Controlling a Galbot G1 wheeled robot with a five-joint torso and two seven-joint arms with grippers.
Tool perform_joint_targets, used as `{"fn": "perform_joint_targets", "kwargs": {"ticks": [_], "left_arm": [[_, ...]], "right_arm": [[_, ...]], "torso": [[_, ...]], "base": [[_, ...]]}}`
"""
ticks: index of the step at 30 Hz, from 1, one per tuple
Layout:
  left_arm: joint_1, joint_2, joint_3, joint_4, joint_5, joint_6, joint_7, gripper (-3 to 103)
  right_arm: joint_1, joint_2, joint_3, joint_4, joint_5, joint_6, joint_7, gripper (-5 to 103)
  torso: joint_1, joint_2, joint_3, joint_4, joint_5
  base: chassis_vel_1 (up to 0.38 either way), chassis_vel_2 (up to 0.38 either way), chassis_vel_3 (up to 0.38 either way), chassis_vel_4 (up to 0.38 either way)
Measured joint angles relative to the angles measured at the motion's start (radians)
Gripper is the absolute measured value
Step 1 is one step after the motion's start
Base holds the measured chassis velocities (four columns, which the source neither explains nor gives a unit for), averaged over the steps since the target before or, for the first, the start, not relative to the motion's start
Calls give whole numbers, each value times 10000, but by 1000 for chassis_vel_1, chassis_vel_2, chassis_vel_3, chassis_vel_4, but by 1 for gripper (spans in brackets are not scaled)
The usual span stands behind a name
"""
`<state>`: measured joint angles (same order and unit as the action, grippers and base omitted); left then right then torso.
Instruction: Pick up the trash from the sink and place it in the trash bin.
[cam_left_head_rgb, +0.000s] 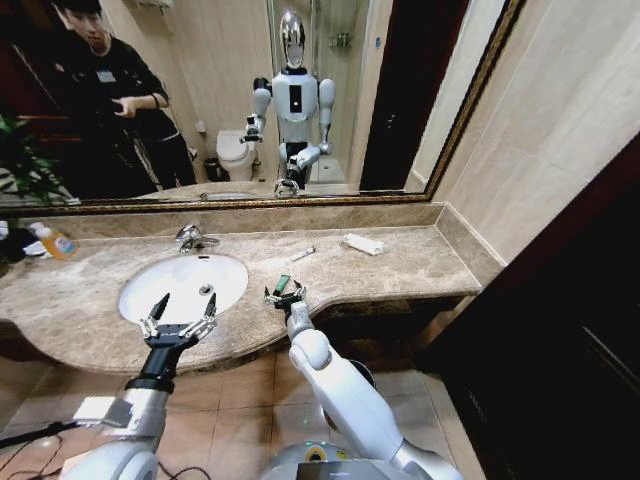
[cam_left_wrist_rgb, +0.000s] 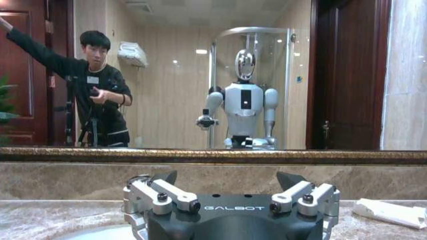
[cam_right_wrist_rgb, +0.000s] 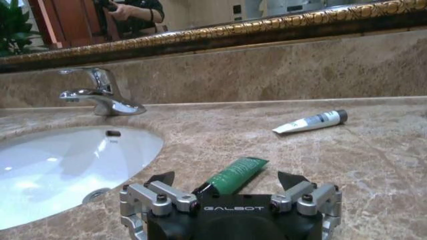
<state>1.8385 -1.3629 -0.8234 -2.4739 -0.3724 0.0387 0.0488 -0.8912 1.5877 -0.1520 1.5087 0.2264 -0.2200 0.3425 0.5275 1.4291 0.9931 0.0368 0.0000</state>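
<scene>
Head view: your right gripper (cam_left_head_rgb: 285, 294) hangs spread over the dark-green tube (cam_left_head_rgb: 283, 284) on the marble counter (cam_left_head_rgb: 400, 265), beside the sink (cam_left_head_rgb: 183, 286).

Nothing is lifted yet, by the look of it: a white tube (cam_left_head_rgb: 303, 254) and a flat white packet (cam_left_head_rgb: 363, 244) also lie toward the mirror. Your left gripper (cam_left_head_rgb: 178, 321), spread and empty, hovers over the basin's front rim. You have open counter around the green tube, the counter edge close behind.

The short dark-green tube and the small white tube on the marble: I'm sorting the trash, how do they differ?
The short dark-green tube lies between the right end effector's open fingers; the small white tube with a dark cap lies untouched, farther back toward the wall. Green is dark, with fine light print; white carries print too. Both lie flat on the beige marble counter.
</scene>
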Motion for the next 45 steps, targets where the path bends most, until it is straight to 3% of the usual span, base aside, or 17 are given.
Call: {"fn": "perform_joint_targets", "kwargs": {"ticks": [12,23,29,32,41,45], "left_arm": [[0,0,0,0,0,0,0,100],[0,0,0,0,0,0,0,100],[0,0,0,0,0,0,0,100],[0,0,0,0,0,0,0,100],[0,0,0,0,0,0,0,100],[0,0,1,0,0,0,0,100]], "right_arm": [[-104,-80,25,-55,-18,12,56,98],[-182,-244,78,7,-158,114,35,55],[-290,-279,64,145,-184,114,19,39],[-369,-280,73,224,-184,113,18,23],[-553,-484,169,861,-299,200,11,21],[-772,-921,440,1414,-402,375,-198,21]], "torso": [[0,0,-1,0,0],[0,0,-1,0,0],[0,0,0,0,0],[0,0,0,0,0],[0,0,0,0,0],[0,0,0,0,2]], "base": [[0,0,0,0],[0,0,0,0],[0,0,0,0],[0,0,0,0],[0,0,0,0],[0,0,0,0]]}}
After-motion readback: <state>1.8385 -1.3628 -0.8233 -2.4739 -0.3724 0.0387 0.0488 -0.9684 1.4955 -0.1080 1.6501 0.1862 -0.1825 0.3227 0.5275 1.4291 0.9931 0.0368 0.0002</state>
